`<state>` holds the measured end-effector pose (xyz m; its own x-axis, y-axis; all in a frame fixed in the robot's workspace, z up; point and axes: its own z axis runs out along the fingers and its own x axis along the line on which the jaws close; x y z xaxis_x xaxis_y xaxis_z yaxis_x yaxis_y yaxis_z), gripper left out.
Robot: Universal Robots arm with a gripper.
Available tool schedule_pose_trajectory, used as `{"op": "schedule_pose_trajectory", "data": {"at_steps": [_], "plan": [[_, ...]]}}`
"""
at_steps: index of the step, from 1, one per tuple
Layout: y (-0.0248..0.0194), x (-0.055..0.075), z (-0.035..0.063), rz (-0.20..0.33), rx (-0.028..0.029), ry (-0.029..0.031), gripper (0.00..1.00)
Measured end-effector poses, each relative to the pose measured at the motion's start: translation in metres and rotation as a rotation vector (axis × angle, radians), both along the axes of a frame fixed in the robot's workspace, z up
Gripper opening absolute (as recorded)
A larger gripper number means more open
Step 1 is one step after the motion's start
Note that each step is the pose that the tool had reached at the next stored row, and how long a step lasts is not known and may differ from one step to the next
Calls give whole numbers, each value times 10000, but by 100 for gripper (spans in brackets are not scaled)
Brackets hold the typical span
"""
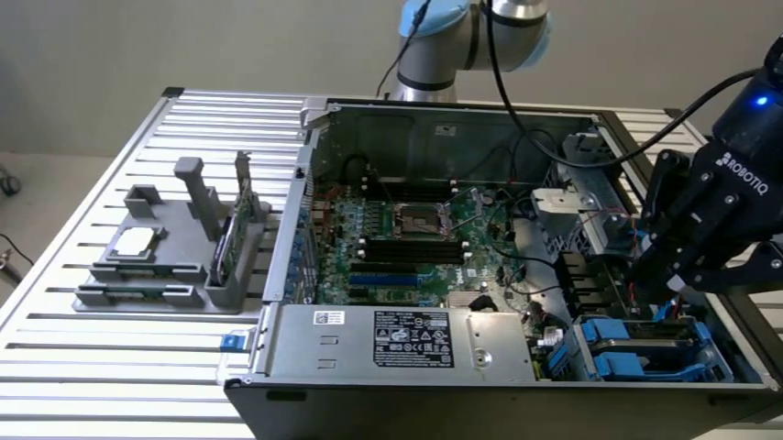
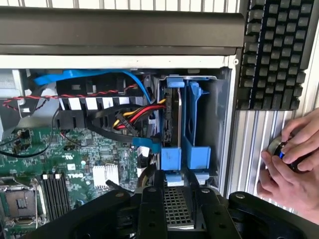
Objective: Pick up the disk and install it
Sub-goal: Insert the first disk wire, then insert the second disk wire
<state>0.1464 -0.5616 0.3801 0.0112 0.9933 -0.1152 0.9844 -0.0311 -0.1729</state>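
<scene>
My gripper (image 1: 673,298) hangs over the drive bay at the front corner of the open computer case, on the exterior view's right. In the wrist view its two black fingers (image 2: 152,209) stand on either side of a narrow grey meshed end with blue tabs, and the gripper (image 2: 177,201) is part open. This is a meshed metal part of the computer. A blue frame (image 2: 197,129) stands right beside it. Blue frames (image 1: 618,344) show in the bay under the gripper.
Red, yellow and black cables (image 2: 142,112) and a blue cable (image 2: 99,74) run close to the bay. The motherboard (image 1: 416,229) fills the case floor, the power supply (image 1: 391,339) its front. A grey parts holder (image 1: 147,270) stands on the slatted table. A person's hands (image 2: 291,164) and a keyboard (image 2: 274,50) lie outside the case.
</scene>
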Motion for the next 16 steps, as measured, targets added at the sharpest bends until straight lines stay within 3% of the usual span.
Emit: {"op": "schedule_pose_trajectory", "data": {"at_steps": [16], "plan": [[14,-17,-2,75,14,0,31]]}}
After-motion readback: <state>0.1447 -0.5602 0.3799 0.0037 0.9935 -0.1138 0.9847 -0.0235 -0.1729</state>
